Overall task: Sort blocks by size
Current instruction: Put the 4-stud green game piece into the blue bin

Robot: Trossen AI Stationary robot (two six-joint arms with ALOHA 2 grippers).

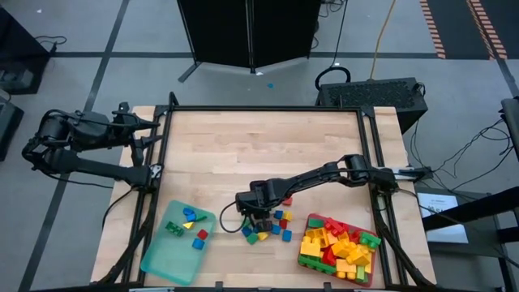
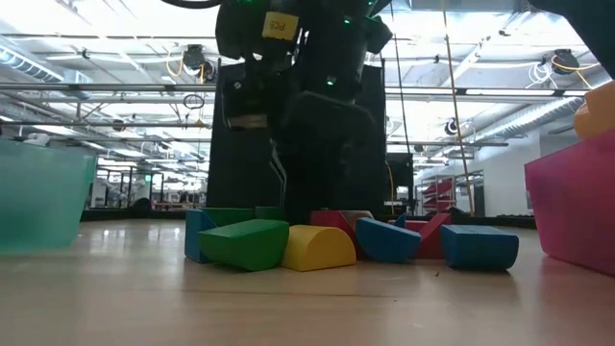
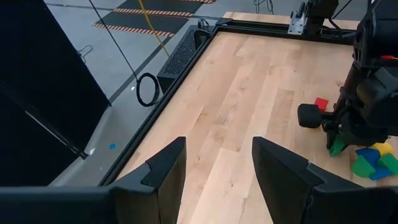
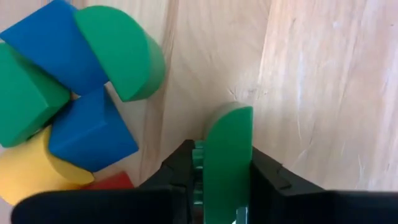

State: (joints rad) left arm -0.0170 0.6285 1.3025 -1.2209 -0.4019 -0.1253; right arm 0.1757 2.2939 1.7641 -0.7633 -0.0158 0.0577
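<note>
Several small blocks in blue, green, yellow and red lie in a loose pile at the table's near middle; in the low view they rest flat on the wood. My right gripper points steeply down at the pile's left edge, shut on a green block with a rounded end. My left gripper hangs open with nothing between its fingers, beyond the table's far left corner. My right gripper pinches the green block by its flat side and its curved side between its two fingers, coming from above and pointing down. The block stands on edge with its rounded end sticking out past the fingertips toward the wood. Whether that end touches the table I cannot tell.
A teal tray with a few small blocks sits at the near left. A red tray heaped with larger yellow, red and green blocks sits at the near right. Bare wood spans the table's far half. A black frame edges the table.
</note>
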